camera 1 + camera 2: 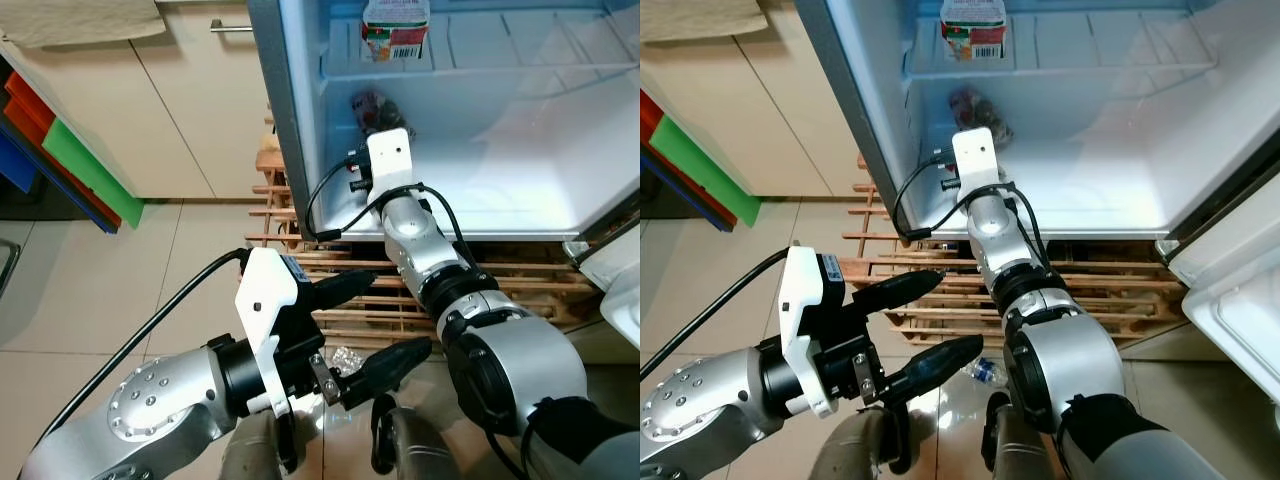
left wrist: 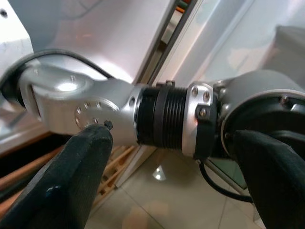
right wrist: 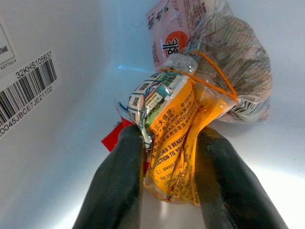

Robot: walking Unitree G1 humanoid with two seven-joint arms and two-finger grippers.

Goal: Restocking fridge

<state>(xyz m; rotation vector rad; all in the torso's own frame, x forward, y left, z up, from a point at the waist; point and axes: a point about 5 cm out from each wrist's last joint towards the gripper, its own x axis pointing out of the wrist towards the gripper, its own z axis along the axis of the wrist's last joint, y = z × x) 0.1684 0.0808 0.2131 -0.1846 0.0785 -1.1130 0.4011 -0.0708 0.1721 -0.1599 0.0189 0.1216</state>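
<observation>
Right end effector [image 3: 164, 183] reaches into the open fridge [image 1: 520, 150], fingers clamped on an orange packet [image 3: 178, 143] at frame centre, beside a netted bag [image 3: 228, 62]. Left end effector [image 1: 375, 325] hovers open at lower centre. A carton [image 1: 395, 28] stands on the upper shelf.

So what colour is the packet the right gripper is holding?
Mostly orange-yellow packet, clearest in the right wrist view.
</observation>
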